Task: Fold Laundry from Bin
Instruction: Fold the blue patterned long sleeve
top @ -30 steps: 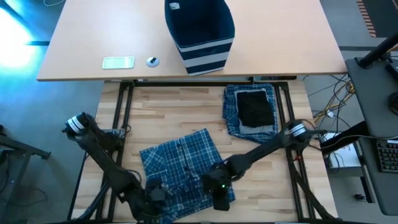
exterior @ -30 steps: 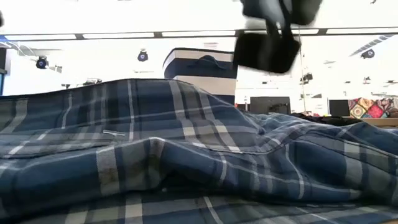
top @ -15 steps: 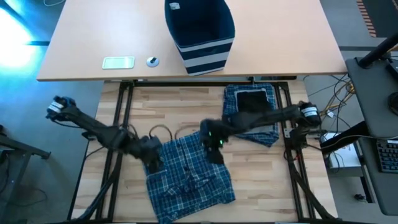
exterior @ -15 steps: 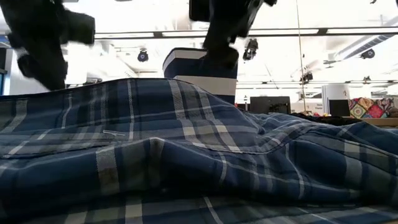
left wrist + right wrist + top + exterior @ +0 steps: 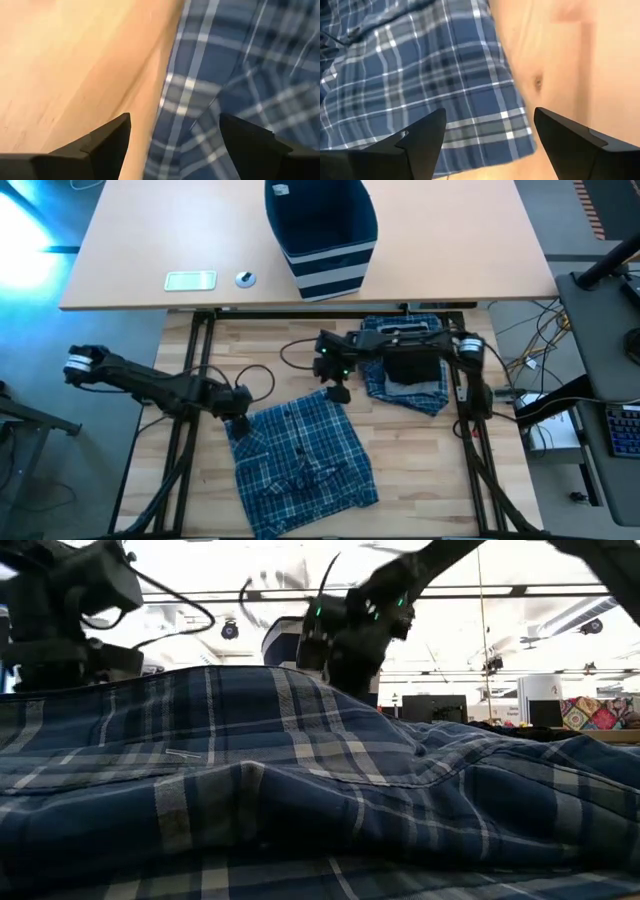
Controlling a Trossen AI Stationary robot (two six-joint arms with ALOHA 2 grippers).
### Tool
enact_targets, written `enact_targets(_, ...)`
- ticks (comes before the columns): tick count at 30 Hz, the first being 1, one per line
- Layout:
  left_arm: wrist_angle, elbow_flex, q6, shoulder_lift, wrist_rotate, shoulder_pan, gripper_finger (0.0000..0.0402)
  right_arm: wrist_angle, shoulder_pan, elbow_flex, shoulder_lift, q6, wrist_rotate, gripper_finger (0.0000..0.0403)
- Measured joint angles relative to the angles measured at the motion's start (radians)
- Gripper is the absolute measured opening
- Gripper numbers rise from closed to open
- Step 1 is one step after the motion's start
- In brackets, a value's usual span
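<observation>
Shirt spread on surface; left gripper and right gripper at far corners, fingers apart, empty; next likely: pinch corners, fold.

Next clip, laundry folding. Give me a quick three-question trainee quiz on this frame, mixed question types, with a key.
1. True or false: the bin stands on the nearer wooden table beside the folded pile.
2. Which lies on top of the folded pile? A) black piece B) white towel C) red sock
3. Fill in: both the left gripper and the right gripper are ____ over edges of the plaid garment.

Key: 1 false; 2 A; 3 open.
</observation>
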Motion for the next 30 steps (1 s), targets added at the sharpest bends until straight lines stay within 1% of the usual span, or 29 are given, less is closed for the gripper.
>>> enact_targets(1,0.0,-0.007,0.032,0.003,0.017,0.011,0.0288,0.001,-0.01,0.008,0.025,-0.003,-0.027,0.03)
enact_targets(3,0.004,-0.022,0.083,0.01,0.046,0.033,0.0286,0.004,-0.024,0.034,0.075,-0.018,-0.047,0.0301)
enact_targets(7,0.025,-0.07,0.137,0.016,0.097,0.067,0.0281,-0.026,-0.035,0.142,0.191,-0.08,-0.078,0.0301)
enact_targets(9,0.051,-0.092,0.137,0.013,0.11,0.07,0.0278,-0.109,-0.033,0.221,0.254,-0.112,-0.089,0.0301)
enact_targets(14,0.063,-0.104,0.133,0.019,0.11,0.07,0.0263,-0.393,-0.034,0.428,0.39,-0.222,-0.107,0.0288)
enact_targets(17,0.068,-0.107,0.153,0.023,0.112,0.071,0.0242,-0.438,-0.035,0.487,0.432,-0.208,-0.112,0.0271)
enact_targets(21,0.076,-0.111,0.146,0.041,0.078,0.073,0.0199,-0.441,-0.035,0.514,0.455,-0.166,-0.112,0.0235)
enact_targets(24,0.082,-0.111,0.15,0.056,0.053,0.072,0.0157,-0.438,-0.032,0.512,0.455,-0.169,-0.1,0.0204)
enact_targets(28,0.081,-0.106,0.116,0.067,0.011,0.073,0.0079,-0.43,-0.032,0.512,0.455,-0.168,-0.08,0.0154)
enact_targets(30,0.056,-0.08,0.09,0.073,-0.005,0.083,0.003,-0.441,-0.031,0.525,0.455,-0.159,-0.051,0.0117)
